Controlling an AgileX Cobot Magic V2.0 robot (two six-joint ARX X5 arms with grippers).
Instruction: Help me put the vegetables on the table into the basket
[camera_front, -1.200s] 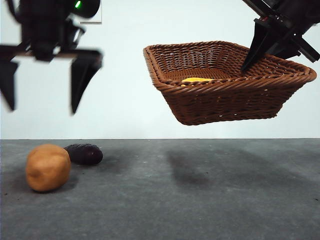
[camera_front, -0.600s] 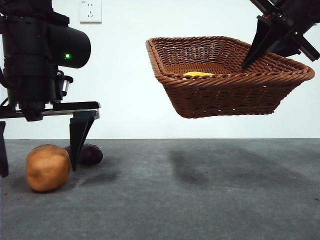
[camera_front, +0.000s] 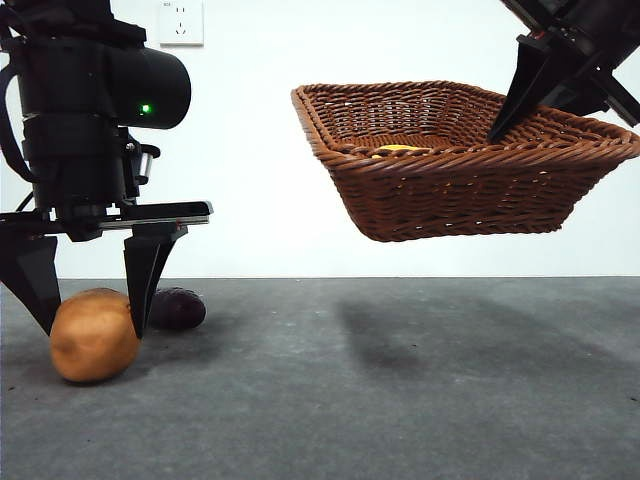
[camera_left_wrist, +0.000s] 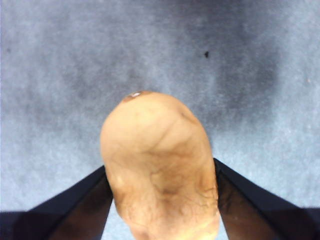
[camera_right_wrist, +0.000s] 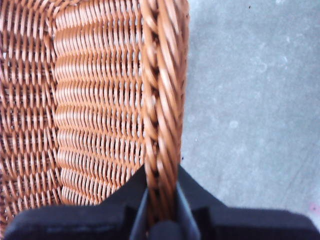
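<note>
The tan-brown potato lies on the dark grey table at the front left. My left gripper has come down over it, one jaw against each of its sides; the left wrist view shows the potato filling the gap between the jaws. The dark purple vegetable lies on the table just behind the potato. My right gripper is shut on the rim of the brown wicker basket and holds it in the air at the right. The yellow-orange piece lies inside the basket.
A white wall with a socket stands behind the table. The basket's shadow falls on the table's middle. In the right wrist view the basket rim runs between the jaws, with bare table beside it.
My left gripper has come down from the air to the potato and its jaws have closed in on its sides. The basket has shifted slightly in my right gripper.
</note>
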